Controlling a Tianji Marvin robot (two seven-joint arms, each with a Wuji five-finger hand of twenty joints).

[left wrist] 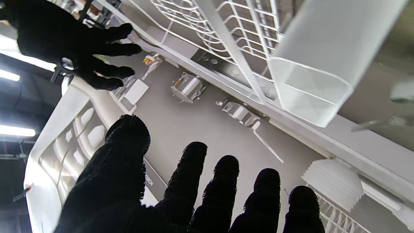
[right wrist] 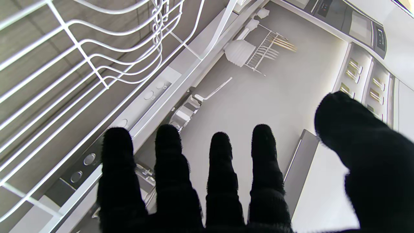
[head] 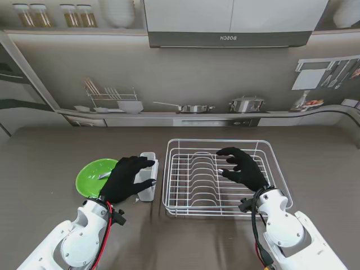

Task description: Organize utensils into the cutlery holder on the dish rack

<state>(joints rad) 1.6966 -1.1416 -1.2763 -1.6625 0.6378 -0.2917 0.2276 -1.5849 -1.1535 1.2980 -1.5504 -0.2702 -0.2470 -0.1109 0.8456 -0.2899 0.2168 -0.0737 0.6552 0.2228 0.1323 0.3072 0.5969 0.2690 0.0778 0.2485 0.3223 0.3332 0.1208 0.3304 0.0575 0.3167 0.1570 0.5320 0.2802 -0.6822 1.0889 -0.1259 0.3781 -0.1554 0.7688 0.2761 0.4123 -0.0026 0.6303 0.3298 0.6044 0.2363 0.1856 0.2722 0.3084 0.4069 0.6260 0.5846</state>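
The left hand (head: pixel 128 179) has its black-gloved fingers (left wrist: pixel 223 181) spread and holds nothing; it hovers between the green plate (head: pixel 90 181) and the cutlery holder (head: pixel 147 175), fingertips over the holder's near side. The right hand (head: pixel 243 167) is likewise splayed and empty, poised over the dish rack (head: pixel 225 209) toward its 3 o'clock side.

By my reading this is the reaching step: no utensil is gripped yet. One small silvery piece (head: pixel 104 175) lies on the plate (too small to say whether spoon or fork), just at 9 o'clock from the left hand. The next move seems to call for the left hand to swing toward 9 o'clock, come down onto the plate and pinch that thin metal piece, a fiddly pickup off a smooth, glossy surface.

The holder is a narrow translucent white plastic trough, open-topped, sitting against the rack's 9 o'clock edge; nothing shows inside it. The rack is white-coated wire, rectangular, with a row of curved plate dividers down its middle. The tabletop (head: pixel 50 152) is matte grey-brown.
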